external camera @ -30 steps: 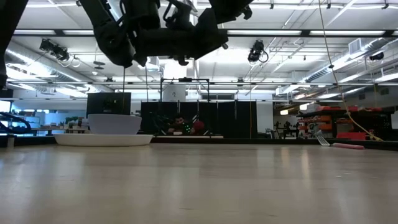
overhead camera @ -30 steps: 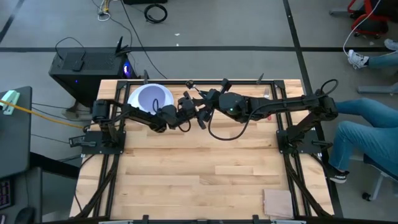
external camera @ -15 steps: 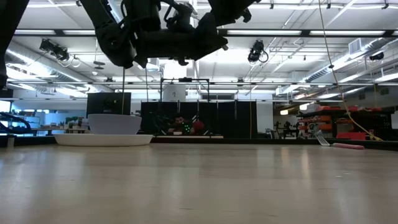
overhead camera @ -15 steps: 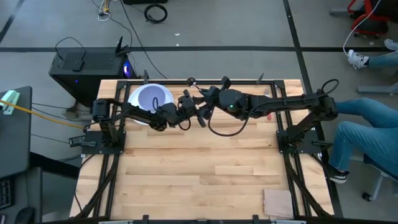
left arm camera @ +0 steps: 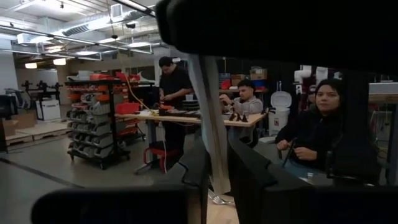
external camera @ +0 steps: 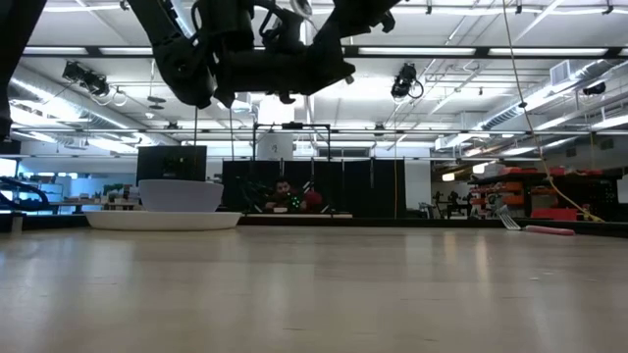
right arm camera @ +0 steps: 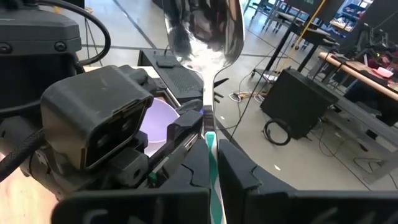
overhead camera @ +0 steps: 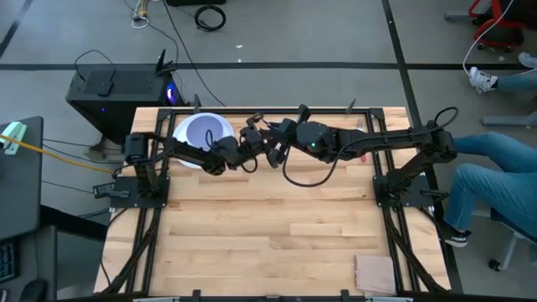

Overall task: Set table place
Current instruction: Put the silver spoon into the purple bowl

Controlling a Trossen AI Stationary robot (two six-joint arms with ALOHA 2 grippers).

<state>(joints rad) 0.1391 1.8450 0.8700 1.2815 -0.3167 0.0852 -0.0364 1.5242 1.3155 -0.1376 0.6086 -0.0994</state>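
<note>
Meeting high above worktop [overhead camera: 268,226], just beside bowl [overhead camera: 206,132] on plate [overhead camera: 179,130]: left gripper [overhead camera: 249,147] and right gripper [overhead camera: 267,141] nearly touching. Low view: bowl sitting in plate, fork [external camera: 535,227] lying well apart from bowl. Left wrist view: left fingers [left arm camera: 249,180] looking narrowly parted; grip, cannot tell. Right wrist view: right fingers [right arm camera: 233,163] pinching spoon [right arm camera: 202,31] handle, spoon bowl pointing up, lavender bowl behind it.

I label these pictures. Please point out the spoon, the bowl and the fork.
spoon [right arm camera: 202,31], right wrist view, on its shiny scoop.
bowl [overhead camera: 206,131], high view, on its inside.
fork [external camera: 551,230], low view, on its red handle.
</note>
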